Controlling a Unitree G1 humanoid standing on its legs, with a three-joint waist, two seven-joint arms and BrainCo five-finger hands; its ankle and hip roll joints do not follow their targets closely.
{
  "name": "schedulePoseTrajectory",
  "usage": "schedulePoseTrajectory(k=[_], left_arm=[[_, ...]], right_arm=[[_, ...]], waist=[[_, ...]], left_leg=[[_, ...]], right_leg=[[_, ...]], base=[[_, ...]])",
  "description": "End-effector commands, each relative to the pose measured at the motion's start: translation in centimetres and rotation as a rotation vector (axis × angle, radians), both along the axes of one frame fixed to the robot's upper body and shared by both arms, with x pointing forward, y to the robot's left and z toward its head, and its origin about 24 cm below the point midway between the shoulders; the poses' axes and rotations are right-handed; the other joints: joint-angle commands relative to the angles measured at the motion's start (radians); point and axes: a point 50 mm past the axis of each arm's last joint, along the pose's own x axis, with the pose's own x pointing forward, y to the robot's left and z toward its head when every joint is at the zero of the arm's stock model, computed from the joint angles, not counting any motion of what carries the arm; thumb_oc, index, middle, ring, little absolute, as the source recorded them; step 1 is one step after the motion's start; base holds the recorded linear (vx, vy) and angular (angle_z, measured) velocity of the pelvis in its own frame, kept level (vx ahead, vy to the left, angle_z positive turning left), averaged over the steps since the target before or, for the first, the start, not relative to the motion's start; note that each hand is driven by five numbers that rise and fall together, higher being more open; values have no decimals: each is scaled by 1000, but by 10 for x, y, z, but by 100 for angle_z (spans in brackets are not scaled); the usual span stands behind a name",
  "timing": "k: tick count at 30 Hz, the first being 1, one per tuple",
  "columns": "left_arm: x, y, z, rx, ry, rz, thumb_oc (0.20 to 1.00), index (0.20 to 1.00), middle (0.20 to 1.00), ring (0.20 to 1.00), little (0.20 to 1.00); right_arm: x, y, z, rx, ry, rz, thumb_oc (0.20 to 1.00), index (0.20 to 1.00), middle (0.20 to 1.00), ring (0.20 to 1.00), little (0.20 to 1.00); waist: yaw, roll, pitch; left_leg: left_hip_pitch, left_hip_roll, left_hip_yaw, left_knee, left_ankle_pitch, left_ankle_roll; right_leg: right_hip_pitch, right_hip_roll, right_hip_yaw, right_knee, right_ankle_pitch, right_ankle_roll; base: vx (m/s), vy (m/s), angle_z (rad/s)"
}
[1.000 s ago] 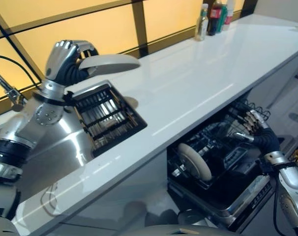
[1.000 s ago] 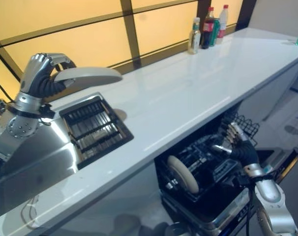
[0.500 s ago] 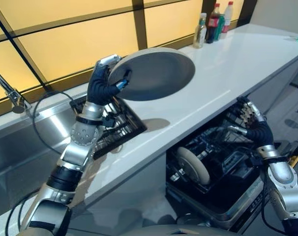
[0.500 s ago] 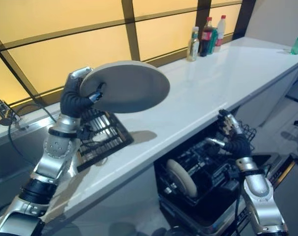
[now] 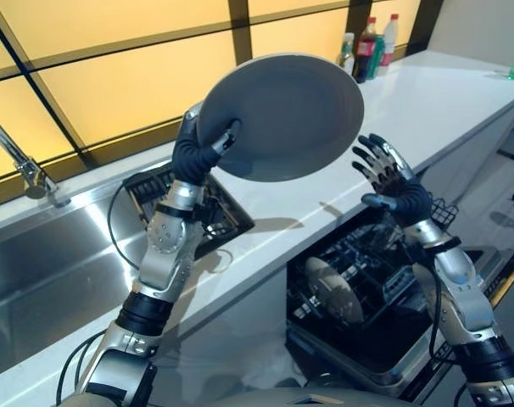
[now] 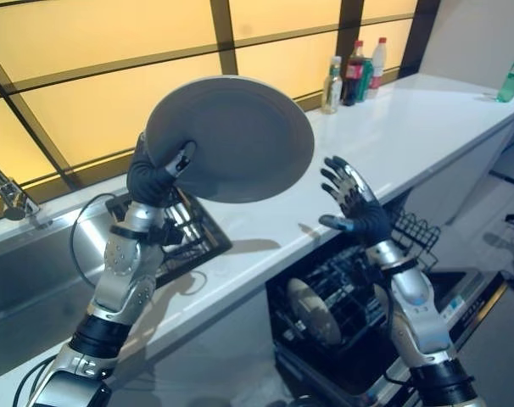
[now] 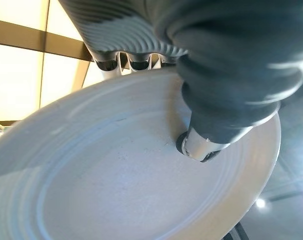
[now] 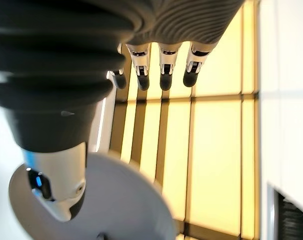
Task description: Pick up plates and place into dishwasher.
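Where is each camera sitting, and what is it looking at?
Left eye view: on the head, looking down at the white counter and open dishwasher; both arms show, the left hand holding the plate up.
Right eye view: beside it, same scene; the right hand is open near the plate.
Left wrist view: on the left wrist, looking along its thumb pressed on the plate.
Right wrist view: on the right wrist, facing the yellow window past straight fingers.
All four share the plate.
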Motion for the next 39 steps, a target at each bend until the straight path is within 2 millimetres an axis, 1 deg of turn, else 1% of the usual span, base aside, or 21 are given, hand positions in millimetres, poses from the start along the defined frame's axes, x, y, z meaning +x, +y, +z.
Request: schedulePoseTrajectory(k=[1,8,12,16,20,26,31,39], left_arm=[[-2,-3,15,0,-70,-41,200,200,200,200,200],[-1,-6,15,15,-68,-32,200,200,200,200,200],[1,-7,15,32,-75,-19,200,200,200,200,200],[1,-6,14,40,-76,-12,200,200,200,200,200],[1,-5,13,46,-78,11,200,200,200,200,200],[4,-5,5,26,-28,0,200,200,200,200,200],[4,-14,-6,33,14,-36,200,200,200,200,200],[3,-27,-15,-8,70,-88,200,200,200,200,200]], right_arm=[[9,16,35,49,-134,28,1000,1000,1000,1000,1000],[11,32,45,49,-154,80,1000,1000,1000,1000,1000],[11,36,47,43,-158,103,1000,1000,1000,1000,1000],[9,38,47,52,-152,139,1000,1000,1000,1000,1000],[8,44,47,77,-147,187,1000,1000,1000,1000,1000],[5,52,49,90,-141,283,1000,1000,1000,1000,1000],[6,58,55,125,-162,298,1000,1000,1000,1000,1000],[5,69,62,164,-179,306,1000,1000,1000,1000,1000]], waist=[[30,-45,-23],[51,-48,-23],[57,-51,-24],[60,-52,-24],[64,-53,-22],[69,-56,-22],[72,-58,-20],[76,-59,-18]], left_leg=[[-16,-41,-31,81,-110,74],[-19,-47,-58,69,-106,81],[-19,-47,-74,54,-96,81],[-20,-46,-76,50,-94,81],[-22,-48,-77,54,-97,83],[-24,-47,-76,62,-100,84],[-26,-46,-76,70,-102,85],[-26,-46,-73,74,-105,85]], right_leg=[[-1,-7,18,-57,77,46],[1,-9,6,-59,75,44],[0,-10,1,-60,77,45],[0,-13,-1,-59,76,47],[0,-13,-1,-57,73,45],[0,-13,0,-58,73,45],[2,-12,-1,-58,74,42],[4,-14,-1,-63,80,40]], base=[[15,-5,5],[11,0,8],[0,0,0],[10,-6,4],[1,-2,1],[0,0,0],[0,0,0],[0,0,0]])
